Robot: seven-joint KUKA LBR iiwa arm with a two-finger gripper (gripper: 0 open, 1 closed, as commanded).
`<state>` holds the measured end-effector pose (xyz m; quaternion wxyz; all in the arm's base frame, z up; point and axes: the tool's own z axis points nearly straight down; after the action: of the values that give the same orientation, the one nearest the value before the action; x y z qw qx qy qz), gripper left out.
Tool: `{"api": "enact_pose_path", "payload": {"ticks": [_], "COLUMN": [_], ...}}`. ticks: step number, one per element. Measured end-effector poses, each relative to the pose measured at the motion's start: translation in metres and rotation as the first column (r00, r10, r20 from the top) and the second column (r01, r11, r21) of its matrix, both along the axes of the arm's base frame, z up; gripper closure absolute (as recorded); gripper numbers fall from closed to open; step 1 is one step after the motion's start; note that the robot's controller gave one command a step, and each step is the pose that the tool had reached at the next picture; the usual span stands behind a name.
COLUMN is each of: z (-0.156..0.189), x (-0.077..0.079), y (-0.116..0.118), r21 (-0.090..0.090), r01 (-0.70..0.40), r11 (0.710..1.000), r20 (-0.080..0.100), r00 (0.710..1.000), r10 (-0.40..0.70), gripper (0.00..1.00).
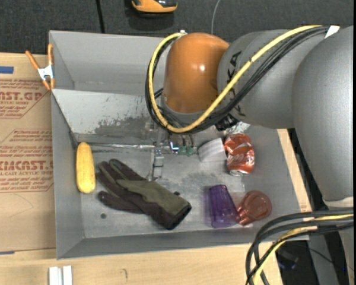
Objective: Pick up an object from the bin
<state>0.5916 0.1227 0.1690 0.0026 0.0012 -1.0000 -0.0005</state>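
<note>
My gripper (158,168) hangs below the orange wrist cover near the middle of the bin. Its tip is just above the top edge of a dark brown and olive glove (143,195), which lies flat on the bin floor with its fingers pointing left. Whether the tip touches the glove is not visible. A yellow corn cob (85,168) lies upright in the picture along the left wall, to the left of the glove.
Right of the gripper lie a white round lid or cup (212,149) and a crushed red can (240,153). A purple translucent cup (221,206) and a red translucent piece (254,206) sit by the front right wall. The arm covers the bin's back right.
</note>
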Motion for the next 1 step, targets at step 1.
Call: {"api": "enact_pose_path", "payload": {"ticks": [1], "z": [0.0014], "x": [-0.0005], "y": [-0.0002], "r21": [0.0], "r01": [0.001], "r11": [1.0], "r20": [0.0], "r00": [1.0], "r10": [-0.001], "gripper": [0.0]}}
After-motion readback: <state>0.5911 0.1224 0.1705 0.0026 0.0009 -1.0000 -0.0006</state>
